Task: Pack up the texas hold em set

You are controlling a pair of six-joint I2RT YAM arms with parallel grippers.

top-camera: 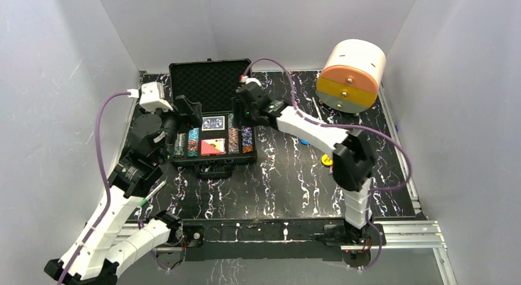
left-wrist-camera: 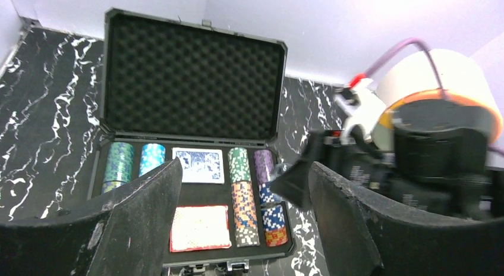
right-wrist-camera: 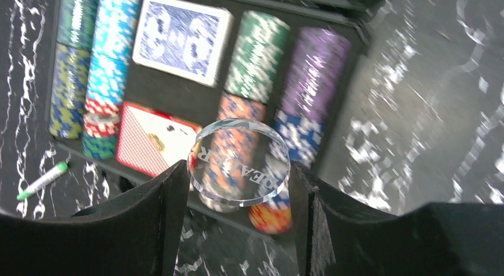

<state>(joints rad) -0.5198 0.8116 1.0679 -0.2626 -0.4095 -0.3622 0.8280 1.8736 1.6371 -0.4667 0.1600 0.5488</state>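
Black case [top-camera: 212, 82] is parked open at the table's 12 o'clock, chips [left-wrist-camera: 245, 210] racked inside. Left gripper [left-wrist-camera: 245, 169] is spread wide, nothing held. Right gripper [right-wrist-camera: 238, 175], at the case's 3 o'clock side, is clamped on a clear dealer button [right-wrist-camera: 239, 160].

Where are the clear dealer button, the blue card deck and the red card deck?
clear dealer button [right-wrist-camera: 239, 163], right wrist view, centre of its flat face.
blue card deck [right-wrist-camera: 181, 38], right wrist view, middle of its patterned top.
red card deck [right-wrist-camera: 148, 136], right wrist view, middle of its visible top.
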